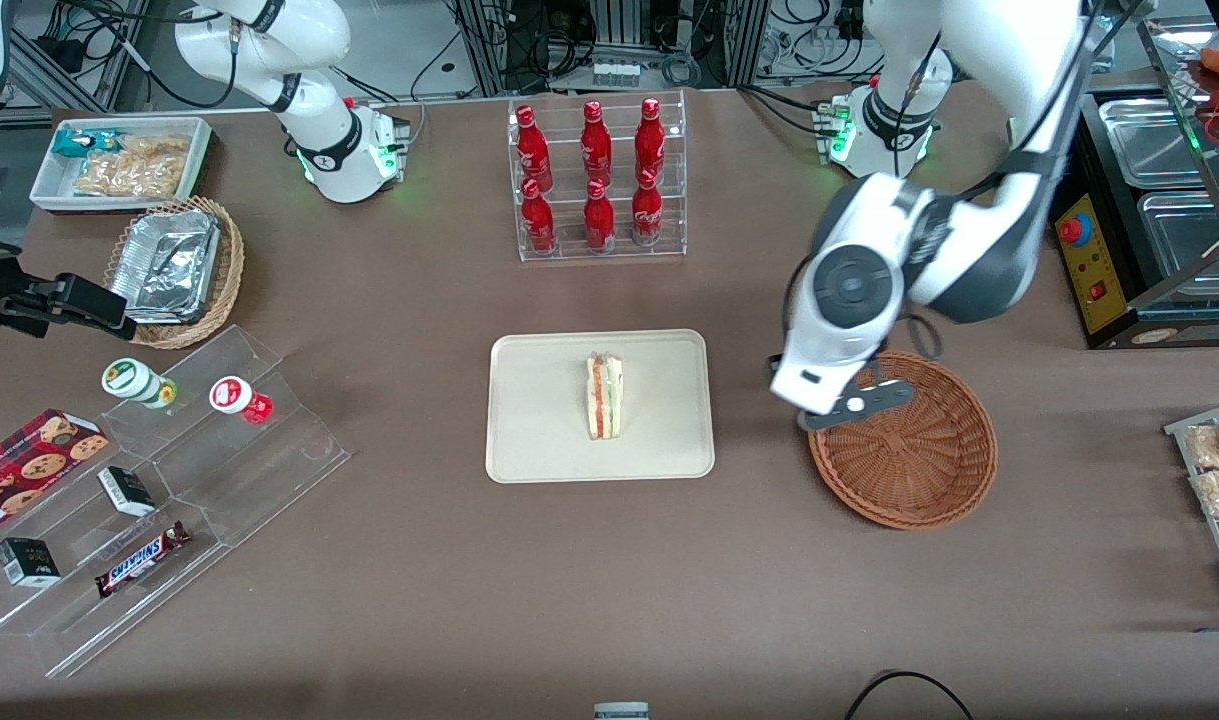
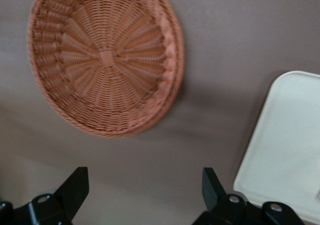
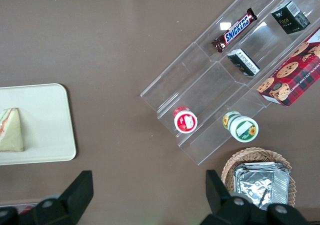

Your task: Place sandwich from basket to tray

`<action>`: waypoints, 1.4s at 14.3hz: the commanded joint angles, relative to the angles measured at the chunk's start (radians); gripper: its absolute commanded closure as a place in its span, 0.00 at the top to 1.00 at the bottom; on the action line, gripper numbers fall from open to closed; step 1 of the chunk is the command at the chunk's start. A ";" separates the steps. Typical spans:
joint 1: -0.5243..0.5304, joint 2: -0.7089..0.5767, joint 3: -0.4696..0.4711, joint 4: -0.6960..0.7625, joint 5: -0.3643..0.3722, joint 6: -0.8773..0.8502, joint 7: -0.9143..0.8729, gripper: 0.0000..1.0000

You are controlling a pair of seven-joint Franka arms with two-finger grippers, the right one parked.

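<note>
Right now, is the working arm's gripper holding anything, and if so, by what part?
Nothing is held. The gripper hangs open and empty above the table between the basket and the tray; the sandwich lies on the tray.

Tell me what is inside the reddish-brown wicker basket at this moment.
Nothing is inside the basket: its woven bottom is bare. The sandwich lies on the tray. The open gripper hovers above the table between basket and tray, holding nothing. In the front view, the arm covers part of the basket's rim.

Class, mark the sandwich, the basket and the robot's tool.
sandwich (image 1: 605, 397), front view, on its filling edge.
basket (image 2: 106, 57), left wrist view, on its woven bottom.
tool (image 2: 145, 191), left wrist view, open above the table, midway between fingertips.
</note>
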 commanded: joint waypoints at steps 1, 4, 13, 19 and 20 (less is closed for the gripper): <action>0.094 -0.180 -0.006 -0.159 -0.072 0.012 0.172 1.00; 0.147 -0.267 0.003 -0.170 -0.107 -0.092 0.328 1.00; 0.189 -0.304 0.194 0.013 -0.204 -0.232 0.819 1.00; 0.183 -0.303 0.271 0.078 -0.190 -0.223 0.803 1.00; 0.183 -0.303 0.271 0.078 -0.190 -0.223 0.801 1.00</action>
